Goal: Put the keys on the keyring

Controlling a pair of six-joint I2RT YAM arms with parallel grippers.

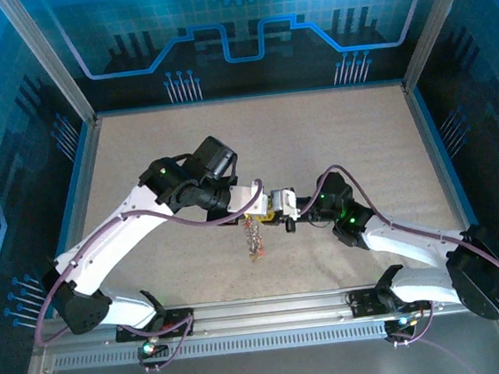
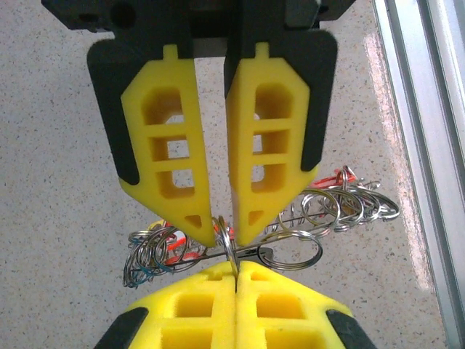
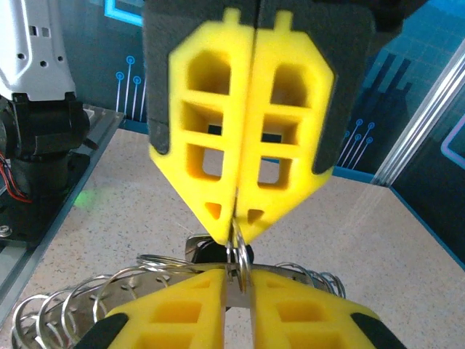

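My left tool [image 2: 224, 236] has bright yellow fingers on black mounts, and my right tool [image 3: 234, 231] wears the same yellow and black. The keyring [image 2: 231, 251] is shiny silver, with red-orange tags [image 2: 178, 247] among its loops. The table [image 1: 315, 135] is beige with fine dark speckles. My arms [image 1: 120, 227] are white with black joints. The walls [image 1: 233, 28] glow blue with circuit-line patterns.
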